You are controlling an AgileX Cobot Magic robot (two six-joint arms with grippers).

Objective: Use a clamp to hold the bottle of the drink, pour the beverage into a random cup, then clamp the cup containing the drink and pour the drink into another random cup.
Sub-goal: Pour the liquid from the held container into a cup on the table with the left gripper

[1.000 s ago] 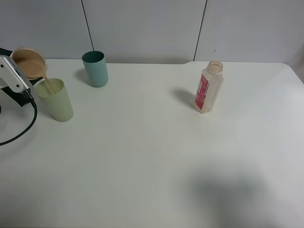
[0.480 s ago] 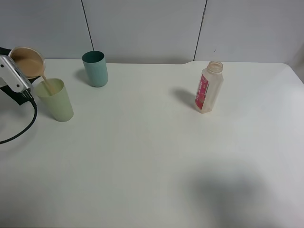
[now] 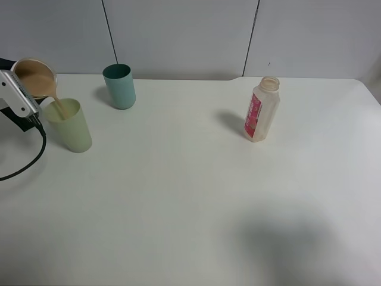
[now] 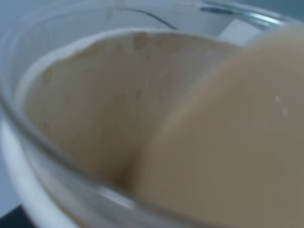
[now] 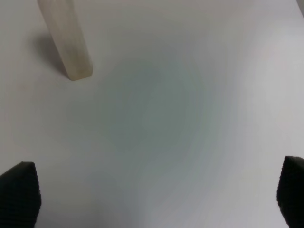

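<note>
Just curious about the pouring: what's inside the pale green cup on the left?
A thin tan stream of drink falls into the pale green cup from the tilted cup held above it. How full it is cannot be seen; its wall hides the level.

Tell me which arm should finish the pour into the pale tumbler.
Left. The left gripper holds the tilted cup over the pale tumbler, beverage streaming in. The right gripper hangs open near the bottle.

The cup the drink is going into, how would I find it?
Look at the white table, far left edge. The pale yellow-green tumbler stands there under a tilted cup pouring tan drink. Its neighbour, the teal tumbler, is darker and farther back.
</note>
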